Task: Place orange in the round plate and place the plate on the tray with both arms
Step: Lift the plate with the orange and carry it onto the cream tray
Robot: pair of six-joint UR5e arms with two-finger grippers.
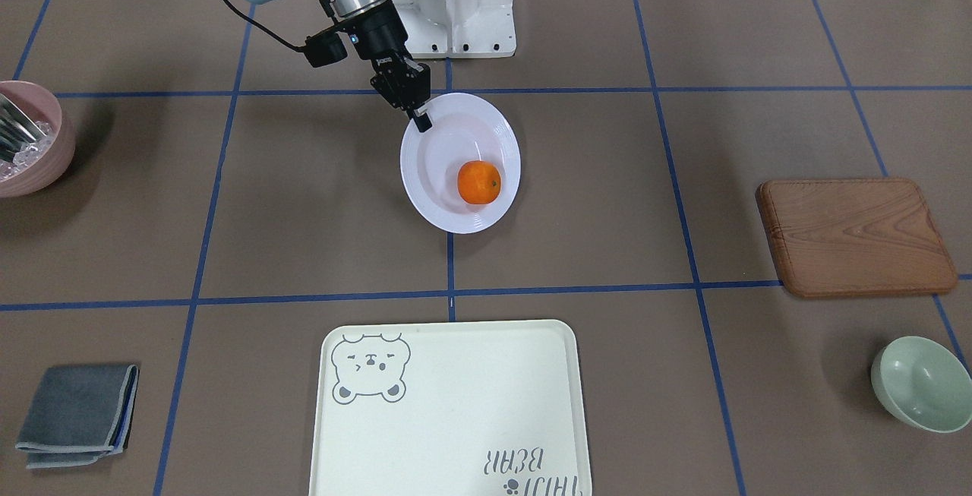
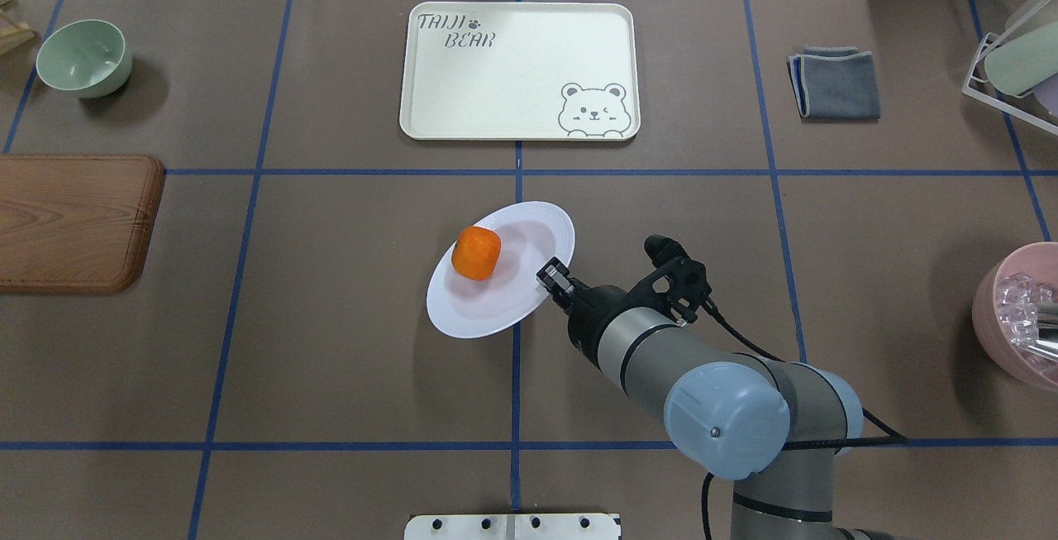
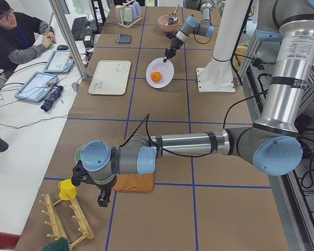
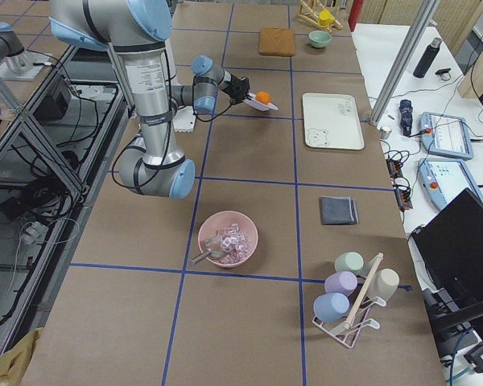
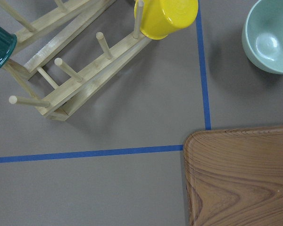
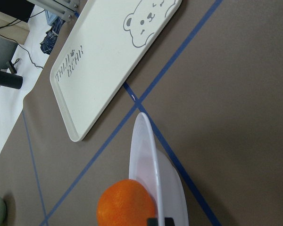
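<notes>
The orange (image 1: 479, 182) lies off-centre in the white round plate (image 1: 456, 139), which is near the table's middle. My right gripper (image 1: 420, 118) is shut on the plate's rim on the robot's side, and the plate sits tilted with that edge raised. In the right wrist view the plate (image 6: 151, 155) shows edge-on with the orange (image 6: 125, 202) beside it. The cream bear tray (image 1: 448, 405) lies bare beyond the plate, across a blue tape line. My left gripper (image 3: 102, 200) hangs far off by the wooden peg rack (image 5: 80, 80); I cannot tell if it is open or shut.
A wooden board (image 1: 854, 236) and a pale-green bowl (image 1: 919, 382) lie on my left side. A pink bowl (image 1: 30, 146) and a folded grey cloth (image 1: 76, 414) are on my right side. A yellow cup (image 5: 165, 16) hangs on the peg rack. A person (image 3: 15, 36) sits at a desk.
</notes>
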